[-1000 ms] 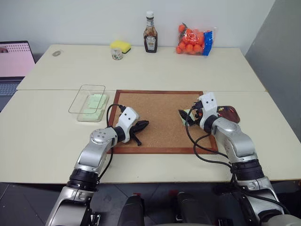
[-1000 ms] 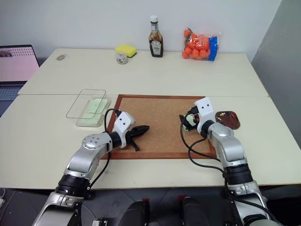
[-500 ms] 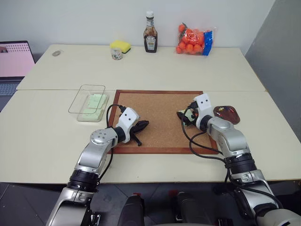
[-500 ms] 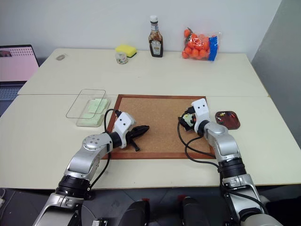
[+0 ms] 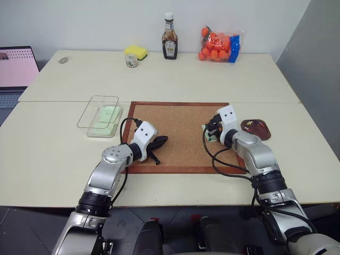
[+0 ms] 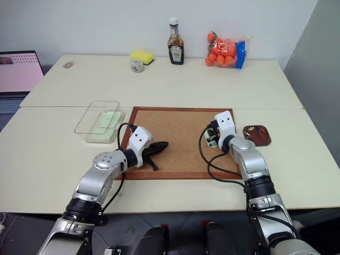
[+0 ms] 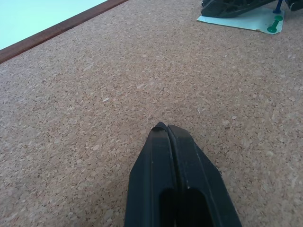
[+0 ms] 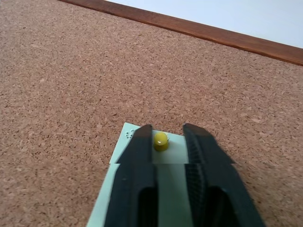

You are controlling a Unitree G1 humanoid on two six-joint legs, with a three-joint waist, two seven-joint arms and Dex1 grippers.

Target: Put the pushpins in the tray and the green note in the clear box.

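Since the earlier frames the right gripper (image 8: 166, 142) has come down a little over the corkboard (image 5: 178, 133), near its right edge, and its fingers have narrowed from wide apart. Now they are straddling a yellow pushpin (image 8: 160, 141), one finger (image 8: 137, 161) against the pin's side while a sliver of gap shows at the other, so I cannot tell whether the pin is truly gripped. That pin is sticking in the green note (image 8: 163, 189), which is lying flat on the cork beneath the gripper, near the board's right side.

Seen from the left wrist, a green pin (image 7: 273, 24) and a blue pin (image 7: 278, 5) are also standing in the note (image 7: 246, 20), beside the right gripper's dark fingers.

Meanwhile the left gripper (image 7: 166, 128) is keeping where it was, low over the left part of the cork, fingers pressed together on nothing.

Right of the board, the tray (image 5: 256, 127) is sitting on the table (image 5: 53, 149) just beyond the right arm, with a few small coloured specks in it. Left of the board, the clear box (image 5: 101, 118) is holding pale green slips (image 5: 108, 118).

Along the table's far edge a sponge (image 5: 136, 51), a small jar (image 5: 132, 61), a sauce bottle (image 5: 170, 38) and a bag of oranges (image 5: 219, 44) are standing, and a laptop (image 5: 17, 69) is sitting at the far left.
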